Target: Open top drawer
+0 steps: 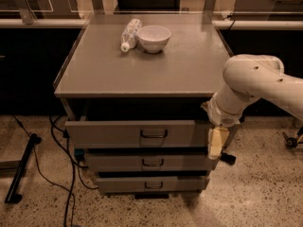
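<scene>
The top drawer (109, 134) stands a little way out of the cabinet, just under the worktop (180, 72). Its dark handle (153, 134) is at the centre of the front, and the gap above it is too dark to show any contents. The hand (217, 144) hangs at the drawer front's right end, below the white arm (255, 79); I cannot tell whether it is open or closed. Two narrower drawers (113, 162) sit below. At the back of the worktop a white bowl (153, 38) stands upright, its inside plain white. A clear bottle (130, 33) lies on its side against the bowl's left.
</scene>
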{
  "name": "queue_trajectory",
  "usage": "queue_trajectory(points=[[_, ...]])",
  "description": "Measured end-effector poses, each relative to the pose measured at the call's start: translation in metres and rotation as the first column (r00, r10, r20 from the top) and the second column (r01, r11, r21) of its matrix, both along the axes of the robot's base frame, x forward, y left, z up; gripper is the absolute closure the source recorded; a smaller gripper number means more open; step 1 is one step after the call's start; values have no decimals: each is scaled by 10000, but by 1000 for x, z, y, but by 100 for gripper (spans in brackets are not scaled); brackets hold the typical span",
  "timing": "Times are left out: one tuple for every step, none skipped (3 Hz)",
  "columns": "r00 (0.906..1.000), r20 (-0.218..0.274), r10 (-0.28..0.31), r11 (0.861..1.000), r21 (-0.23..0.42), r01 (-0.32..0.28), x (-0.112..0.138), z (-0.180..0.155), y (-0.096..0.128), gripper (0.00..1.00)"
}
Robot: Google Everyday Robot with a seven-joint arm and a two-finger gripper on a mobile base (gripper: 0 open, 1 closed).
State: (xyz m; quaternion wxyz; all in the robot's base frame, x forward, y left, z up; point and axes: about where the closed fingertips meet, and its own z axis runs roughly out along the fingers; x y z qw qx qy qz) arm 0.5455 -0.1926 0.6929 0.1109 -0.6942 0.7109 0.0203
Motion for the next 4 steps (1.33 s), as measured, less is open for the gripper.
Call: queue_trajectory(points=[[10000, 43, 81, 9999, -79, -81, 6, -3, 2, 0], [9999, 56, 156, 9997, 191, -157, 12, -9, 2, 0], [9999, 58, 119, 9948, 1011, -124, 19, -19, -1, 4], [10000, 60, 56, 9899, 1419, -64, 21, -24, -5, 27]])
